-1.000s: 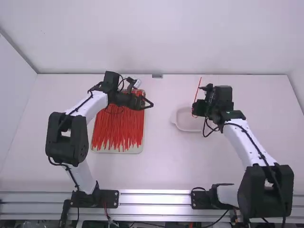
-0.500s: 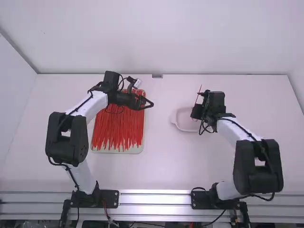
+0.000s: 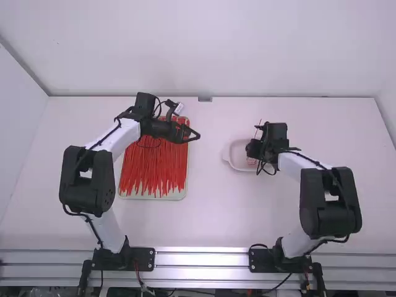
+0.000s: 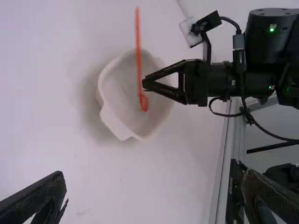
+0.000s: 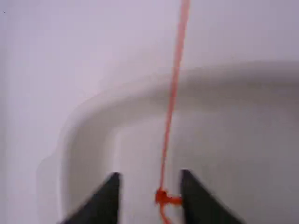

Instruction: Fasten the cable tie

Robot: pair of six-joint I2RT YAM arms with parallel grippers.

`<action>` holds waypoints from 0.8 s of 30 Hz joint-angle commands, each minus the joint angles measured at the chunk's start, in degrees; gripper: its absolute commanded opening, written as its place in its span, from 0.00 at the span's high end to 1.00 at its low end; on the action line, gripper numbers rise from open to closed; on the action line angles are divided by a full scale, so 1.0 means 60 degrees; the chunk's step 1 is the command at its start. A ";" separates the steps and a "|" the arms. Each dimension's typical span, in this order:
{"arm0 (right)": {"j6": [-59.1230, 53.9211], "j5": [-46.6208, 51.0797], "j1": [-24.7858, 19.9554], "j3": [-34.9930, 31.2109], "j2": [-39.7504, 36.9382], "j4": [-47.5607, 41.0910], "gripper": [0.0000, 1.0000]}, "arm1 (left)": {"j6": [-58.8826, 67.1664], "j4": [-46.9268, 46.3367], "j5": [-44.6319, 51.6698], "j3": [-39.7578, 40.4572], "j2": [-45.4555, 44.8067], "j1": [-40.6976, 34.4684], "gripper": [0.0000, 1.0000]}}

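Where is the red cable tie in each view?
High view: red cable tie right of the middle, its head in the white bowl.
Left wrist view: tie rising from the bowl, at the right gripper.
Right wrist view: tie between the fingers.
Shared landmark: the bowl.

The white worktop [image 3: 216, 204] carries a beige tray [image 3: 151, 197] left of centre and a white dish [image 3: 230, 158] right of centre, with an aluminium rail [image 3: 204, 255] along the bottom.

Left arm [image 3: 114, 139]: is angling forward from its base, wrist pointing toward the middle.
Left gripper [image 3: 193, 136]: is holding its fingers [image 4: 39, 198] wide apart.
Right arm [image 3: 303, 164]: is lying low, forearm angling inward.
Right gripper [image 5: 149, 179]: is keeping its fingers [image 5: 110, 198] slightly parted.
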 commanded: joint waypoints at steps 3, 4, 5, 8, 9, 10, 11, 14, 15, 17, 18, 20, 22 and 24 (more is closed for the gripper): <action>0.0321 -0.0018 0.0051 0.0102 0.0073 -0.0313 0.01 | 0.0106 0.0022 0.0306 -0.0058 -0.0007 -0.0025 0.01; 0.0364 -0.0025 0.0051 0.0182 0.0073 -0.0517 0.01 | 0.0106 0.0018 0.0302 -0.0058 -0.0007 -0.0025 0.01; 0.0346 -0.0051 0.0040 0.0302 0.0073 -0.0820 0.01 | 0.0106 0.0015 0.0284 -0.0058 -0.0018 -0.0025 0.01; 0.0157 -0.0153 0.0007 0.0557 0.0000 -0.1526 0.01 | 0.0113 -0.0029 0.0280 -0.0058 -0.0102 -0.0025 0.01; 0.0044 -0.0226 0.0007 0.0652 -0.0066 -0.1789 0.01 | 0.0113 -0.0058 0.0277 -0.0058 -0.0168 -0.0022 0.01; -0.0047 -0.0310 0.0007 0.0750 -0.0160 -0.2065 0.01 | 0.0117 -0.0087 0.0262 -0.0058 -0.0277 -0.0022 0.01; -0.0047 -0.0342 0.0011 0.0831 -0.0262 -0.2310 0.01 | 0.0146 -0.0131 0.0153 -0.0058 -0.0390 -0.0011 0.01; -0.0044 -0.0339 0.0146 0.0965 -0.0827 -0.2947 0.01 | 0.0149 -0.0579 -0.0969 -0.0058 -0.0991 0.0135 0.01; -0.0036 -0.0339 0.0182 0.0965 -0.1038 -0.3060 0.01 | 0.0178 -0.0739 -0.1235 -0.0058 -0.1151 0.0182 0.01; -0.0040 -0.0331 0.0335 0.0962 -0.1548 -0.3348 0.01 | 0.0135 -0.0998 -0.1617 -0.0058 -0.1479 0.0244 0.01; -0.0036 -0.0324 0.0390 0.0958 -0.1723 -0.3442 0.01 | 0.0106 -0.1107 -0.1749 -0.0058 -0.1606 0.0251 0.01; 0.0029 -0.0215 0.0572 0.0958 -0.2233 -0.3716 0.01 | 0.0106 -0.1377 -0.2022 -0.0058 -0.1872 0.0222 0.01; 0.0025 -0.0189 0.0714 0.0958 -0.2605 -0.3920 0.02 | 0.0106 -0.1574 -0.2248 -0.0058 -0.2036 0.0226 0.01; -0.0055 -0.0193 0.0849 0.0954 -0.3053 -0.4197 0.01 | 0.0102 -0.1661 -0.2302 -0.0058 -0.2065 0.0226 0.01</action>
